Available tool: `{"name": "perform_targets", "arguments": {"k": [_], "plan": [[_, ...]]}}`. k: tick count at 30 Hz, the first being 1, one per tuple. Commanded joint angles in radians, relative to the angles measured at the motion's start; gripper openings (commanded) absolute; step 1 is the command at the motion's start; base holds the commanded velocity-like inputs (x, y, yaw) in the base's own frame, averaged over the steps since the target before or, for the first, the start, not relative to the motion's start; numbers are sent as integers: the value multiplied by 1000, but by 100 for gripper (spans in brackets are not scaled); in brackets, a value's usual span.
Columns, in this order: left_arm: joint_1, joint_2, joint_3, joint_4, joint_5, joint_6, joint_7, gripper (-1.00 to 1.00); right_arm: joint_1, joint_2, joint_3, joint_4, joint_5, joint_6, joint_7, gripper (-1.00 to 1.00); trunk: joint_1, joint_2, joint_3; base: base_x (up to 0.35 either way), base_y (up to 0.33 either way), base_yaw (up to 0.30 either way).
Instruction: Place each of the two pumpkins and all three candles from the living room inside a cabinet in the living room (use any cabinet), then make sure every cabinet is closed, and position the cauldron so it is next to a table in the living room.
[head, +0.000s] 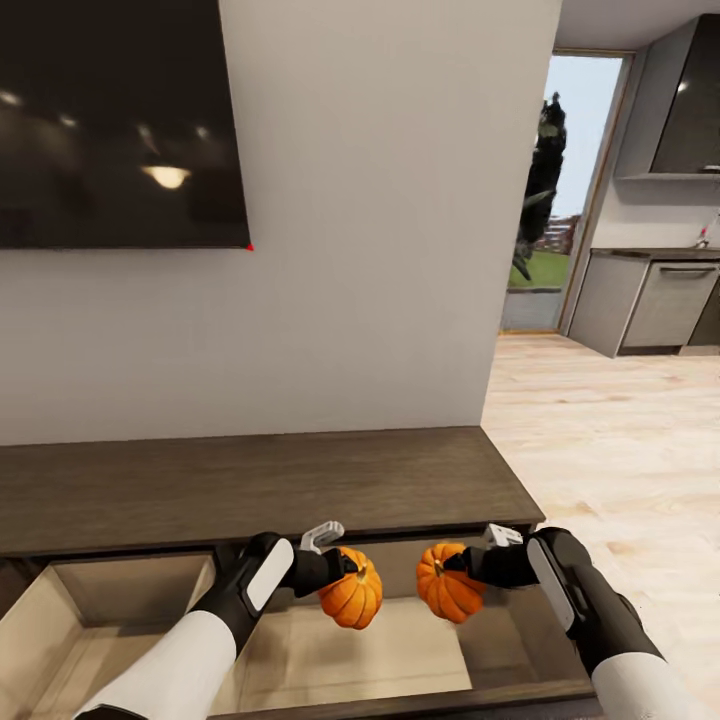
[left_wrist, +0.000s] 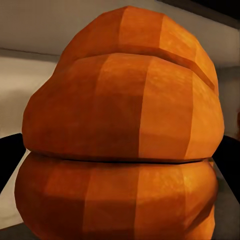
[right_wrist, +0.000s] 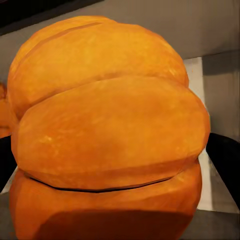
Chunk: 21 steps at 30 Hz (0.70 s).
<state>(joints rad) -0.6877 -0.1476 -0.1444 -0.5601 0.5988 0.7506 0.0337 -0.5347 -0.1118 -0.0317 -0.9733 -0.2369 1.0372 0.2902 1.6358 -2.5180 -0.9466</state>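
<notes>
Presently, the left gripper (head: 345, 578) is clamping one pumpkin (head: 352, 597) between its fingers, and the right gripper (head: 455, 572) is clamping the second pumpkin (head: 449, 591) likewise. In each wrist view the orange ribbed body is pressing close against the lens, the left pumpkin (left_wrist: 120, 130) and the right pumpkin (right_wrist: 107, 135) each flanked by dark finger edges. Both pumpkins are hanging side by side, near one another but apart, over the open drawer (head: 120, 620) of the cabinet (head: 250, 480), whose pale interior is lying beneath them. Both arms are reaching in from the near side, the wall and a dark screen (head: 120, 120) standing behind the unit.

Risks, in my judgement: the pumpkins are rounded, so on release either may be rolling against the drawer wall or knocking its neighbour. A pumpkin resting too high or on the rim may be blocking the drawer from closing. The candles and cauldron are remaining to be dealt with.
</notes>
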Motion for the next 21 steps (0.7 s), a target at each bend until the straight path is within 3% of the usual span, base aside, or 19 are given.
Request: {"name": "perform_targets", "arguments": {"k": [1,5,10,16,21], "plan": [[0,0,-2,-1,5,3,1,-100,-6,5,-1,4,10,4,-15,-100,0,0,-1,0,0,-11],[5,0,0,-1,7,1,-6,-100,-32,22,-1,21,5,5,-86,-100,0,0,-2,0,0,-5],[8,4,11,-1,19,-5,-11,-100,-37,26,3,24,4,5,-101,-100,0,0,-5,0,0,-1],[12,9,35,-1,77,-9,-10,-100,-37,27,7,25,6,4,-107,-100,0,0,-6,0,0,0],[13,9,44,-1,86,-9,-9,-100,-37,26,45,25,6,3,-109,-100,1,-1,-18,0,0,0]]}}
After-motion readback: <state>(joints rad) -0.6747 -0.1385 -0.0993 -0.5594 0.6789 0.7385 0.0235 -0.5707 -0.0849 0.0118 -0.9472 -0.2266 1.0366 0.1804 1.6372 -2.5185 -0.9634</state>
